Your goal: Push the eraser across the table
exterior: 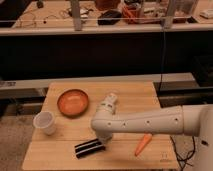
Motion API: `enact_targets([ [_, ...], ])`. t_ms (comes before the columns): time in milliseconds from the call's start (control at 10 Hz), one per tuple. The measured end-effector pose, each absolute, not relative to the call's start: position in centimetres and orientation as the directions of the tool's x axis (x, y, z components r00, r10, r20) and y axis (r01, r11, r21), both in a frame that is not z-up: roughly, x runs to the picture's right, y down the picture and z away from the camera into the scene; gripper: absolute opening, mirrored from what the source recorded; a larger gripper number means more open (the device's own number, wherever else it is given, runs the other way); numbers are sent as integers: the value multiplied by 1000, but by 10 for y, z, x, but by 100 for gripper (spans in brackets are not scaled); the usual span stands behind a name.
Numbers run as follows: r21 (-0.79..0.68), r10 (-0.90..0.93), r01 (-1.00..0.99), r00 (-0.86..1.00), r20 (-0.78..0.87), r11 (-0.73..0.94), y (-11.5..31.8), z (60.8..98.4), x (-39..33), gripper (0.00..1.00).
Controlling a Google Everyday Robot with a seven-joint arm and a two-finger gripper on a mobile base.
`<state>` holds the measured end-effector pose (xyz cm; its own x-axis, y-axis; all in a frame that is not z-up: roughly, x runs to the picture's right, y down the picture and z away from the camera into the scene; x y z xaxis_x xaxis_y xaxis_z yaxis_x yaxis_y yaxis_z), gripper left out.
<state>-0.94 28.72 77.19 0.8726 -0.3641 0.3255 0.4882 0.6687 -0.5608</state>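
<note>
The eraser (pixel 90 148), a flat black block with thin white stripes, lies near the front edge of the light wooden table (pixel 135 95), left of centre. My white arm reaches in from the right. Its gripper (pixel 103 137) hangs down at the eraser's right end, shut and seemingly touching it, with nothing held. The arm's rounded end hides the fingers' contact with the eraser.
An orange bowl (pixel 72 102) sits at the back left and a white cup (pixel 44 122) at the left edge. A white oblong block (pixel 109 101) lies behind the arm. A carrot (pixel 143 143) lies at the front right. A dark bench runs behind the table.
</note>
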Motion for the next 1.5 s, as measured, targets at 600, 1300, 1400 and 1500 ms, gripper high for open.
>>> enact_targets([
  [600, -561, -373, 498, 867, 330, 661, 290, 769, -18, 1],
  [1300, -563, -380, 505, 863, 332, 654, 294, 765, -25, 1],
  [1400, -564, -379, 504, 864, 332, 654, 294, 764, -26, 1],
  [1500, -564, -380, 505, 863, 332, 653, 294, 764, -26, 1],
])
